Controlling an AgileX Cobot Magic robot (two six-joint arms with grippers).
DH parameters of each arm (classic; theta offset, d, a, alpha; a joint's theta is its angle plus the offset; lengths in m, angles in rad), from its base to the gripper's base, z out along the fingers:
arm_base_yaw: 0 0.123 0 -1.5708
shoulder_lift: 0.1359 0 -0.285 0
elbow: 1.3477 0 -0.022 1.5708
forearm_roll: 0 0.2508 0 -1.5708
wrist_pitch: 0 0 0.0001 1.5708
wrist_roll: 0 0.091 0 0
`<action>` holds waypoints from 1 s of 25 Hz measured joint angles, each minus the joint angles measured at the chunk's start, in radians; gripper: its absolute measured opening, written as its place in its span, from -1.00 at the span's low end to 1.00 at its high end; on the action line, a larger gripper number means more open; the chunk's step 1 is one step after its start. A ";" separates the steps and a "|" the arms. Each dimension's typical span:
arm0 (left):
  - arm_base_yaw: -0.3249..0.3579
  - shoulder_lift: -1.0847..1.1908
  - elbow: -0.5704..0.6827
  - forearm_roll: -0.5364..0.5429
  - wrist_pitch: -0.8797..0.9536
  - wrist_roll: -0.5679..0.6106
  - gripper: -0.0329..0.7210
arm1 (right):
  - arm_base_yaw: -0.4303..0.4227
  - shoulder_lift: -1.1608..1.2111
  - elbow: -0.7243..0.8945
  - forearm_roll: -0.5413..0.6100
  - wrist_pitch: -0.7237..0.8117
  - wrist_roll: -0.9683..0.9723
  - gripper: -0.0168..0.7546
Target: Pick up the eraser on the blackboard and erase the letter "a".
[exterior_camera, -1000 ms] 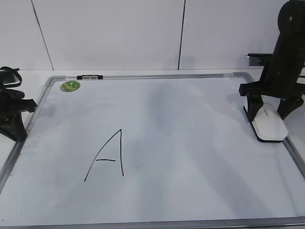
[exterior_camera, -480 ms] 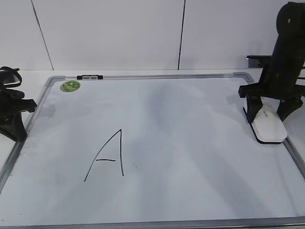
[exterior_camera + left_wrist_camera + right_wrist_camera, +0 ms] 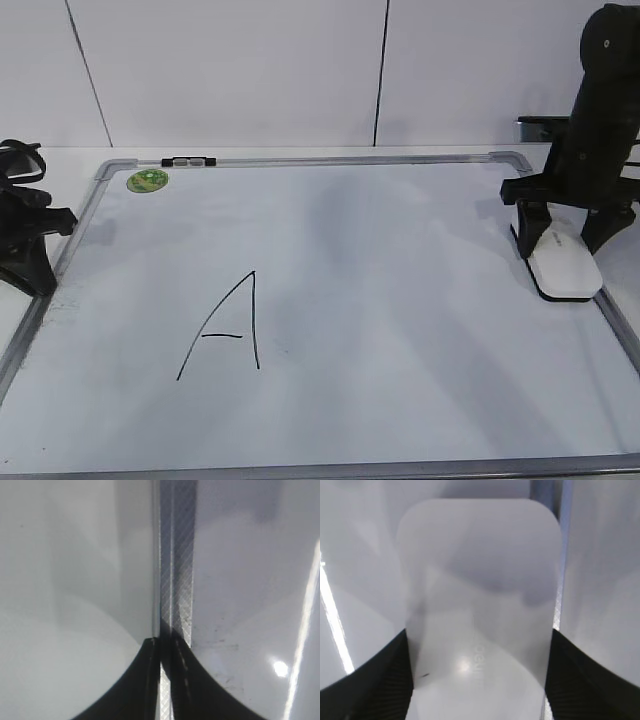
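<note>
The white eraser (image 3: pixel 563 262) lies on the whiteboard (image 3: pixel 350 160) by its right frame. My right gripper (image 3: pixel 565 238) stands over it with a finger on each long side. In the right wrist view the eraser (image 3: pixel 480 595) fills the space between the two black fingers (image 3: pixel 477 645), which touch its sides. A large angular capital "A" (image 3: pixel 225 330) is drawn at the lower left. No small lowercase "a" shows on the board. My left gripper (image 3: pixel 35 280) rests at the board's left frame (image 3: pixel 175 555), its fingers (image 3: pixel 161 647) together and empty.
A round green sticker (image 3: pixel 148 180) sits in the board's far left corner, and a small black-and-silver clip (image 3: pixel 188 160) sits on the top frame. A white wall stands behind the table. The right frame runs close beside the eraser (image 3: pixel 555 605).
The right gripper's fingers are still against the eraser. The left arm has not moved.
</note>
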 joint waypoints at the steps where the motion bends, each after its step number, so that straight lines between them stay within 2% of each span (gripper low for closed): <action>1: 0.000 0.000 0.000 0.000 0.000 0.000 -0.82 | 0.000 0.000 0.000 0.000 0.000 0.000 0.42; 4: 0.000 0.000 0.000 0.000 0.000 0.000 -0.82 | 0.000 0.000 0.000 0.002 0.000 -0.009 0.48; 9: 0.000 0.000 0.000 0.000 0.000 0.000 -0.82 | 0.000 0.000 0.000 0.020 0.000 -0.031 0.73; 16: 0.000 0.000 0.000 0.002 0.000 0.000 -0.75 | 0.000 0.001 0.000 0.022 0.000 -0.034 0.76; 19: 0.000 0.000 0.000 0.014 0.000 0.001 -0.46 | 0.000 0.001 0.000 0.022 0.000 -0.036 0.76; 23: 0.000 0.000 -0.005 0.033 0.000 0.001 0.20 | 0.000 0.001 0.000 0.022 0.000 -0.036 0.76; 25: 0.000 -0.007 -0.018 0.045 0.004 -0.006 0.32 | 0.000 0.001 -0.004 0.022 0.000 -0.038 0.76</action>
